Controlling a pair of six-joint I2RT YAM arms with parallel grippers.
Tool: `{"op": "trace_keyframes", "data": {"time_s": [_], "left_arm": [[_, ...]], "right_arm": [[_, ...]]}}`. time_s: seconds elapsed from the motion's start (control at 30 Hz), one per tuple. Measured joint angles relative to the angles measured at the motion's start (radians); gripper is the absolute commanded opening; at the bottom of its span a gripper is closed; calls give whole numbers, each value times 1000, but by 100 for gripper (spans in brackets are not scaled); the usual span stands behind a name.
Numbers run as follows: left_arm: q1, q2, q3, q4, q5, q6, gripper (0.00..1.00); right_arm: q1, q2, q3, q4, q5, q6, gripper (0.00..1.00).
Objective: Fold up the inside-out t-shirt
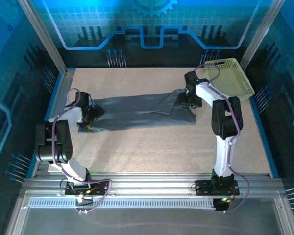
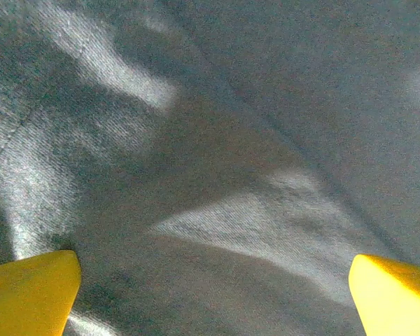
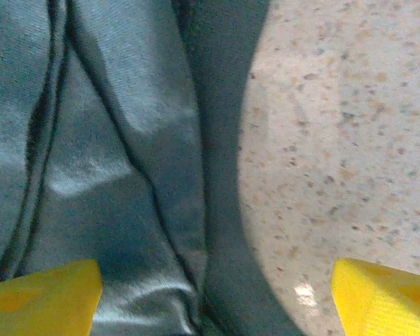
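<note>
The inside-out t-shirt point(image 1: 137, 111) lies in a long folded band across the table point(image 1: 161, 152), limp, light cloth likely to sag, best pinched at its end edges, where the left gripper point(image 2: 213, 276) and right gripper point(image 3: 217, 283) hover wide open and empty.

The t-shirt point(image 1: 137, 111) is plain slate-grey, the basket point(image 1: 235, 83) pale yellow-green with an open lattice, the desk point(image 1: 147, 152) speckled beige.

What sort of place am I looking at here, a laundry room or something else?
Most likely a robotics lab cell or demo booth: a speckled table inside an aluminium frame, blue circuit-patterned wall panels, and a left arm and right arm bolted at its near edge.
</note>
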Motion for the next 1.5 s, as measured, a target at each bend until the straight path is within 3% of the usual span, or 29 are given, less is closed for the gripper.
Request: {"op": "trace_keyframes", "data": {"time_s": [0.53, 0.73, 0.9, 1.07, 1.23, 1.5], "left_arm": [[27, 14, -7, 9, 18, -34, 99], [32, 14, -14, 23, 19, -51, 99], [32, 13, -18, 30, 19, -56, 99], [32, 1, -32, 42, 16, -54, 99], [13, -11, -46, 48, 13, -50, 99], [-155, -87, -99, 18, 22, -55, 99]], "right_arm": [[-6, 85, 79, -60, -42, 26, 57], [-6, 85, 75, -58, -60, 45, 37], [-5, 72, 54, -38, -74, 51, 14], [-16, 22, -17, -13, -72, 60, 0], [-56, -51, -108, -16, -63, 56, 0], [-126, -180, -171, -34, 6, 35, 0]]}}
